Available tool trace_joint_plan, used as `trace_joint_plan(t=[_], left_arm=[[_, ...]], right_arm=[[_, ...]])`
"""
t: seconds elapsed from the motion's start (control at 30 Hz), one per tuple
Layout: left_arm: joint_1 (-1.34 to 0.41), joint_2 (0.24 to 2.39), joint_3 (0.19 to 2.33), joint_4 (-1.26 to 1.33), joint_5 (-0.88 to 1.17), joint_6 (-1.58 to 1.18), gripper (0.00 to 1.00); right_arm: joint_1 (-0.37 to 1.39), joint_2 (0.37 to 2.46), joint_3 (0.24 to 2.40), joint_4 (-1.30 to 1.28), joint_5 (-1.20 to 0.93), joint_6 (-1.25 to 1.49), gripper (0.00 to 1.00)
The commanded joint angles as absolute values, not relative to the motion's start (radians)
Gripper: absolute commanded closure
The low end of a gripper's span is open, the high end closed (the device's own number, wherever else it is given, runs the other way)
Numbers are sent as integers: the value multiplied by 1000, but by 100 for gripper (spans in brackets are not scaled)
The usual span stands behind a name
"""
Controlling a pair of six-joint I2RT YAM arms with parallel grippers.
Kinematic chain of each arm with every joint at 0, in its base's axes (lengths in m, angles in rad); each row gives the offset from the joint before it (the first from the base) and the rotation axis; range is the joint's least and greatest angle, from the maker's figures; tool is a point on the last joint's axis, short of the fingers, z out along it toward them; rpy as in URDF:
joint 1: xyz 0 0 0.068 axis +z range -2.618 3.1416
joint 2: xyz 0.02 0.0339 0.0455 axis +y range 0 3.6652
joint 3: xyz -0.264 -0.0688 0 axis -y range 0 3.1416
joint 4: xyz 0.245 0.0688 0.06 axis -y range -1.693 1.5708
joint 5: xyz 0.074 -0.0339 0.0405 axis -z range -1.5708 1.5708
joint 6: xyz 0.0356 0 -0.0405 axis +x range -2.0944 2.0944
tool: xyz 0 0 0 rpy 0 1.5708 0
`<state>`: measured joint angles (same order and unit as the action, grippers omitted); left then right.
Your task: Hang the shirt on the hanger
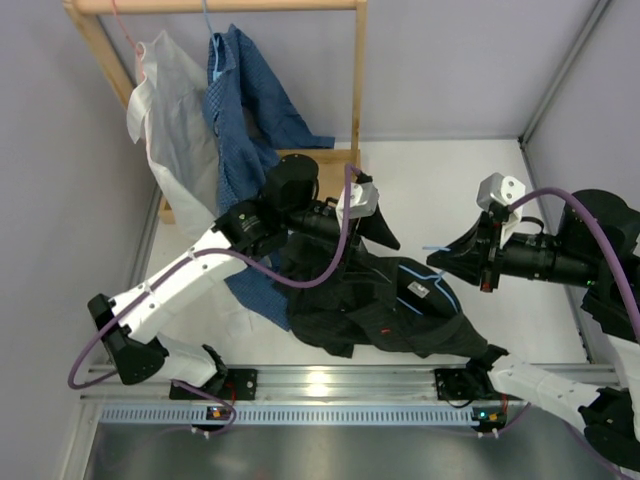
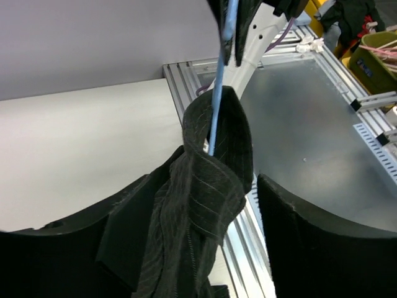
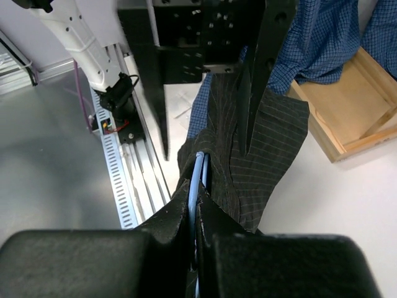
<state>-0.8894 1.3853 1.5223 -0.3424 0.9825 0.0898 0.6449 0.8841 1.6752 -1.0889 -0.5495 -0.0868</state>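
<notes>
Shirt (image 1: 370, 300), black and pinstriped, hangs bunched between the two arms just above the near part of the tabletop (image 1: 470, 190). Its open neck lies round the light-blue wire of the hanger (image 2: 216, 105). Right jaws are pressed together on that wire, pinching the hanger. Left jaws stand spread, the cloth running up between them but not clamped. To do this step well, I judge the left jaws should close on a single layer near the collar or shoulder, not the whole bunch of fabric. They should then draw it along the wire while the right arm holds the hanger level, so the shirt slides over the hanger's arm.
</notes>
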Motion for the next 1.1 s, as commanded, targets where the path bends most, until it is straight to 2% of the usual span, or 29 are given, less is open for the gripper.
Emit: trace_joint_plan(t=[0.0, 0.03, 0.07, 0.2, 0.27, 0.3, 0.33, 0.37, 0.4, 0.53, 0.57, 0.63, 0.67, 0.7, 0.83, 0.97, 1.07], left_arm=[[-888, 1416, 1519, -305, 1043, 106, 32], [-888, 1419, 1516, -304, 1046, 106, 38], [-888, 1419, 1513, -305, 1039, 109, 61], [-888, 1419, 1500, -350, 1023, 144, 57], [-888, 1427, 1503, -374, 1061, 164, 58], [-890, 1431, 1502, -389, 1081, 170, 62], [-888, 1433, 1499, -393, 1097, 170, 69], [-890, 1434, 1497, -393, 1120, 173, 97], [-890, 1434, 1496, -393, 1129, 176, 100], [-887, 1407, 1490, -391, 1127, 204, 100], [-887, 1401, 1493, -393, 1123, 210, 100], [-879, 1381, 1497, -394, 1097, 206, 100], [-876, 1375, 1505, -396, 1088, 196, 100], [-865, 1362, 1509, -399, 1085, 193, 100], [-842, 1316, 1509, -405, 1028, 152, 100], [-841, 1261, 1496, -403, 962, 109, 100], [-841, 1223, 1497, -387, 914, 49, 100]], right_arm=[[644, 885, 1680, -1031, -598, -100, 100], [644, 885, 1681, -1032, -598, -100, 100], [644, 885, 1683, -1032, -598, -101, 100], [646, 887, 1697, -1031, -609, -101, 100], [644, 891, 1701, -1028, -609, -101, 100], [644, 893, 1707, -1025, -609, -97, 100], [644, 896, 1709, -1017, -609, -94, 100], [646, 902, 1710, -1011, -609, -86, 100], [644, 905, 1707, -1005, -609, -83, 100], [644, 891, 1674, -985, -600, -74, 100], [646, 872, 1660, -977, -594, -71, 92], [644, 845, 1617, -970, -562, -63, 64], [644, 813, 1603, -969, -543, -55, 30], [644, 793, 1576, -971, -514, -51, 21], [644, 578, 1482, -994, -309, -28, 15], [647, 453, 1424, -1086, -242, -9, 16], [652, 442, 1387, -1149, -216, -28, 18]])
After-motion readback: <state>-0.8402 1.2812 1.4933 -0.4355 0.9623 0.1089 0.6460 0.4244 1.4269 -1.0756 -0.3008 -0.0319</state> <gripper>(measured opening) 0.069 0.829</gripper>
